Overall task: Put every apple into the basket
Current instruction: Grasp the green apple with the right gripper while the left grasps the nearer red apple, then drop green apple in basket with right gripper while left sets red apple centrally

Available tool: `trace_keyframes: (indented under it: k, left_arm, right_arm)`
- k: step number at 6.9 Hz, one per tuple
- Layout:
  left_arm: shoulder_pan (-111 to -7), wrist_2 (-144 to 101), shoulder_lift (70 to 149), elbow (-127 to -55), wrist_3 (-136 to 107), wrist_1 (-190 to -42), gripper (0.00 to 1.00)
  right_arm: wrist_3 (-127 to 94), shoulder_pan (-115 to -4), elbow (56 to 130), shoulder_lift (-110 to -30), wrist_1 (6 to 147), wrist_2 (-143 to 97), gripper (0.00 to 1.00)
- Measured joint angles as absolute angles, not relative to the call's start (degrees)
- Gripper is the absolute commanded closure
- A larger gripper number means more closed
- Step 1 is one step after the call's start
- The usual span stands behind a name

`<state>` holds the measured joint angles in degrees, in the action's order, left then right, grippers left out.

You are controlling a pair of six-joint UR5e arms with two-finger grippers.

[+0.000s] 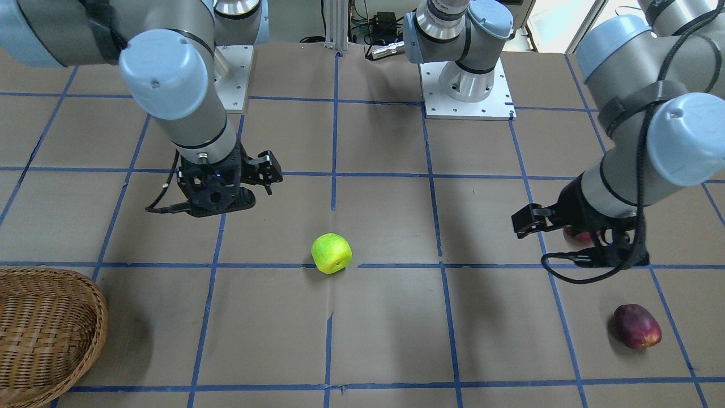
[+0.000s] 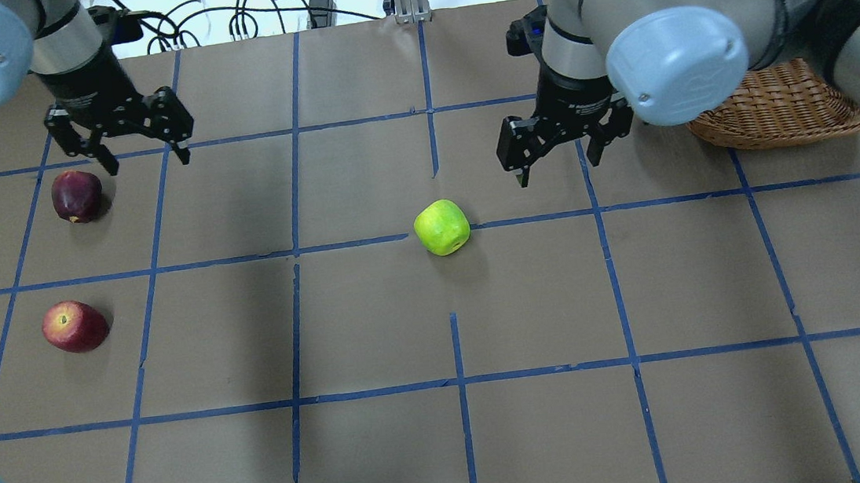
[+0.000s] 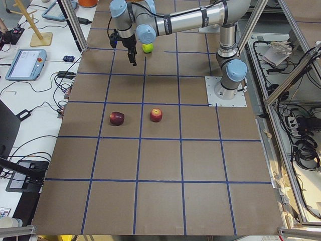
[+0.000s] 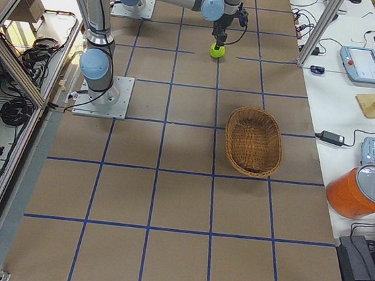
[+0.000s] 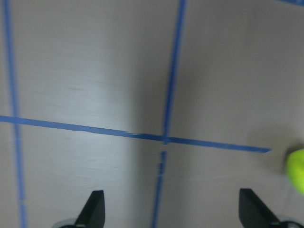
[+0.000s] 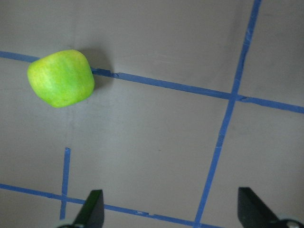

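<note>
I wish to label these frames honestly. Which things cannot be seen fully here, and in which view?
Red apple: front-facing view, mostly hidden behind the left gripper.
Basket: front-facing view, cut off by the left and bottom edges; overhead view, partly covered by the right arm.
Green apple: left wrist view, blurred and cut off by the right edge.

place: robotics lab | evidence: teach pendant (image 4: 363, 64), aluminium framing (image 4: 324, 27), cable bundles (image 3: 303, 145), blue-taped grid table (image 2: 374, 318)

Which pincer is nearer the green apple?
Right. The right pincer hangs a short way off the green apple, on its basket side; the left pincer is much farther, near the dark maroon apple.
</note>
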<state>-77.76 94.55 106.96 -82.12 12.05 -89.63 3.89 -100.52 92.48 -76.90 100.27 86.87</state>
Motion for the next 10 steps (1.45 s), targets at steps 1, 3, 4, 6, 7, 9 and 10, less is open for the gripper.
trace_keyframes:
  k: [1, 3, 4, 6, 7, 9, 10]
  left_arm:
    - [-72.61, 96.02, 106.46, -83.9, 19.93, -89.62, 0.0]
    - [-63.37, 96.78, 107.21, -90.1, 31.64, -84.42, 0.0]
    - [-60.33, 96.87, 108.0, -94.3, 35.86, -79.21, 0.0]
    - [-57.07, 96.93, 109.38, -104.77, 38.85, -67.81, 0.0]
    - [-56.71, 97.39, 110.28, -108.39, 39.16, -63.07, 0.0]
    - [-56.56, 100.08, 111.98, -110.85, 39.35, -59.41, 0.93]
    - [-56.62, 100.34, 111.94, -110.79, 39.3, -58.97, 1.0]
  right_arm:
    - [4.53, -104.23, 92.45, -73.81, 104.39, 86.79, 0.0]
    - [6.16, -108.69, 92.33, -67.82, 112.52, 86.66, 0.0]
    - [6.77, -109.19, 92.16, -65.81, 114.89, 86.52, 0.0]
    - [7.59, -109.43, 92.08, -62.8, 117.78, 86.12, 0.0]
    - [7.6, -109.5, 92.02, -61.64, 118.32, 85.26, 0.0]
    - [7.79, -109.56, 92.05, -59.55, 119.27, 83.94, 0.0]
    - [7.41, -109.55, 91.98, -58.52, 119.56, 83.89, 0.33]
